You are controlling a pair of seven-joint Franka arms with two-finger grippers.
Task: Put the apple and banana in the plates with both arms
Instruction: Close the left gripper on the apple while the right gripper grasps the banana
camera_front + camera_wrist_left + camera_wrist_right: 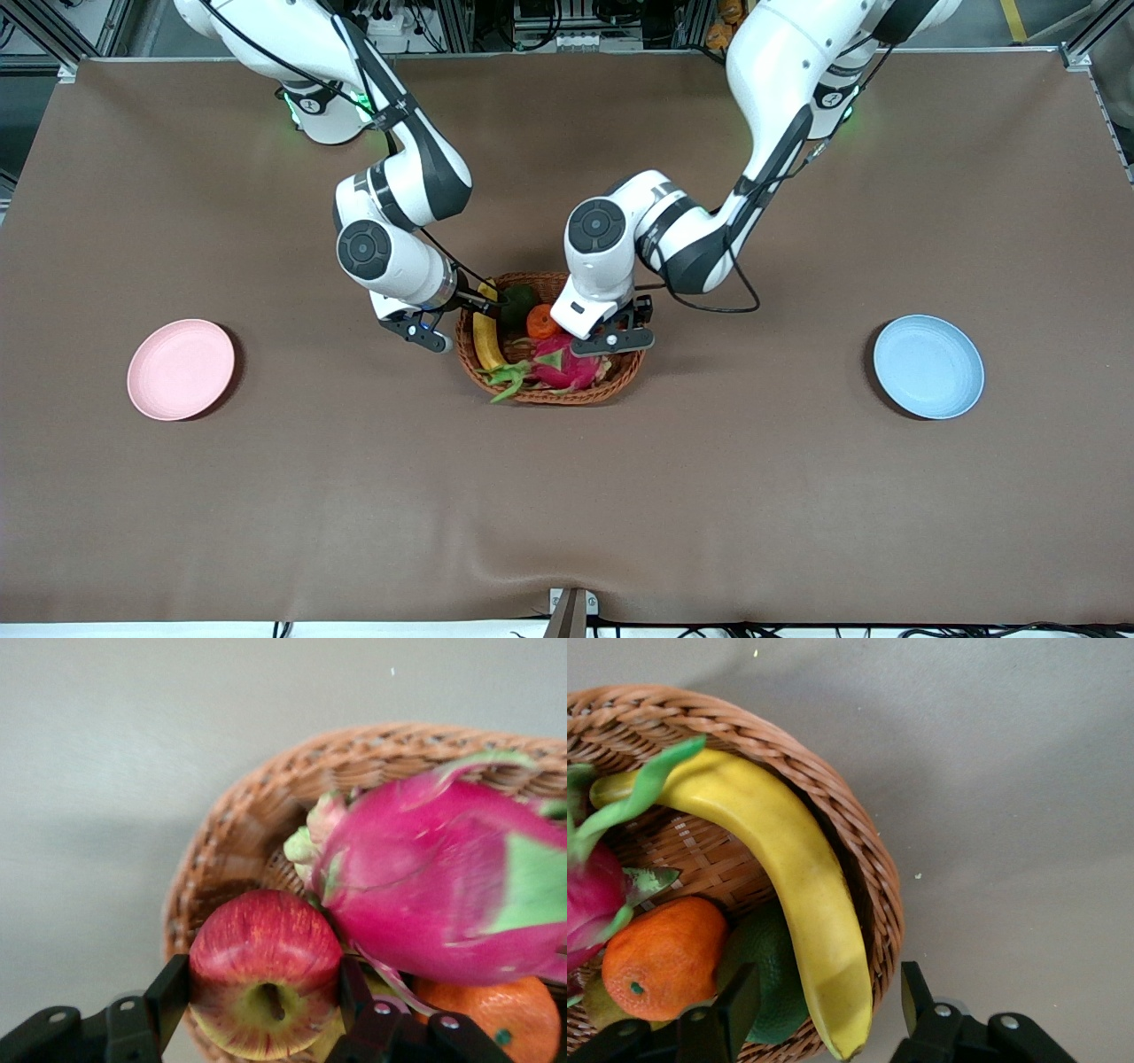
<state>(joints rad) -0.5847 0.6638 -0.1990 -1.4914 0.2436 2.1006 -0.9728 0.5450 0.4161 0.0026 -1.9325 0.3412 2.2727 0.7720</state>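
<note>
Left wrist view, left hand (pixel 264 1003) gripping glossy round apple (pixel 264 981)

You have the apple (pixel 264 970), red with a yellow-green base, lying in the wicker basket (pixel 620 377) against the dragon fruit (pixel 443 895), with a finger (pixel 168 992) at each side. The banana (pixel 780 877), yellow and curved, lies along the basket's rim. The pink plate (pixel 181 369) and the blue plate (pixel 928 366) sit bare, well apart at the table's two ends

apple (pixel 264 970) hidden under left arm in front view, dragon fruit (pixel 443 890) blurred, orange (pixel 483 1019) cut off
</note>
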